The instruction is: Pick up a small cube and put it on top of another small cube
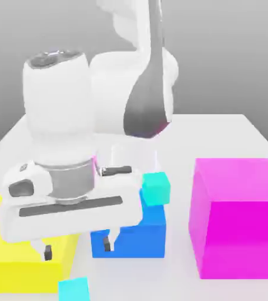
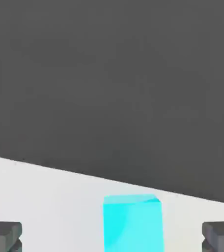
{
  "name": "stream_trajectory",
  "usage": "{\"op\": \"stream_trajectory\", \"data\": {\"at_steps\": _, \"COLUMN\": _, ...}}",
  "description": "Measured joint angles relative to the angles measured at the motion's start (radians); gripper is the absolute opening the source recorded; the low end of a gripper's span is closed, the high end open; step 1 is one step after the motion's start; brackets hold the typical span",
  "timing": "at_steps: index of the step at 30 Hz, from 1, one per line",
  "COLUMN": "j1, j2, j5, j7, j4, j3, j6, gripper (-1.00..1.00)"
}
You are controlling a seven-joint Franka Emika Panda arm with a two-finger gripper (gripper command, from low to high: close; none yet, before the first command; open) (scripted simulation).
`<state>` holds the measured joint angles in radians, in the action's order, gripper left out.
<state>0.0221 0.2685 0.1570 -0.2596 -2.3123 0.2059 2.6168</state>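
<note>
1. The claw (image 1: 76, 247) hangs spread wide and empty at the lower left of the exterior view, its dark fingertips (image 1: 47, 252) clear of the counter (image 1: 218, 141). In the hand view the two tips sit at the lower corners with the cyan cube (image 2: 132, 222) between them, so the hand seems lined up to drop around it.
2. The cyan cube (image 1: 73, 288) lies on the counter at the bottom edge of the exterior view, just below the claw and close to the counter's near rim, which the hand view shows right behind it. Judged from that, there is little spare surface on that side.
3. A yellow block (image 1: 7, 241) stands at lower left, close beside the claw; a blue block (image 1: 137, 235) stands at lower centre. The claw hangs in front of the gap between them.
4. The turquoise cube (image 1: 156, 188) rests on the blue block's back corner, middle of frame, top free.
5. A magenta block (image 1: 237, 217) fills the right side, near the stacking spot.
</note>
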Motion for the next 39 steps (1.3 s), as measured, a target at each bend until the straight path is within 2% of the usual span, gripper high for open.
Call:
{"op": "stream_trajectory", "data": {"at_steps": 5, "j1": -0.038, "j2": 0.178, "j5": 0.029, "j7": 0.051, "j4": 0.021, "j3": -0.032, "j6": 0.111, "gripper": 0.0}}
{"op": "stream_trajectory", "data": {"at_steps": 6, "j1": -0.049, "j2": 0.213, "j5": 0.04, "j7": 0.059, "j4": 0.028, "j3": -0.045, "j6": 0.138, "gripper": -1.0}}
{"op": "stream_trajectory", "data": {"at_steps": 13, "j1": -0.052, "j2": 0.22, "j5": 0.041, "j7": 0.061, "j4": 0.03, "j3": -0.048, "j6": 0.142, "gripper": -1.0}}
{"op": "stream_trajectory", "data": {"at_steps": 18, "j1": -0.017, "j2": 0.064, "j5": -0.004, "j7": 0.013, "j4": -0.009, "j3": -0.009, "j6": 0.025, "gripper": -1.0}}
{"op": "stream_trajectory", "data": {"at_steps": 26, "j1": 0.054, "j2": -0.214, "j5": 0.044, "j7": -0.162, "j4": -0.165, "j3": -0.048, "j6": -0.105, "gripper": -1.0}}
{"op": "stream_trajectory", "data": {"at_steps": 33, "j1": 0.082, "j2": -0.468, "j5": 0.023, "j7": -0.37, "j4": -0.308, "j3": -0.102, "j6": -0.207, "gripper": -1.0}}
{"op": "stream_trajectory", "data": {"at_steps": 39, "j1": 0.072, "j2": -0.685, "j5": -0.006, "j7": -0.557, "j4": -0.431, "j3": -0.187, "j6": -0.295, "gripper": -1.0}}
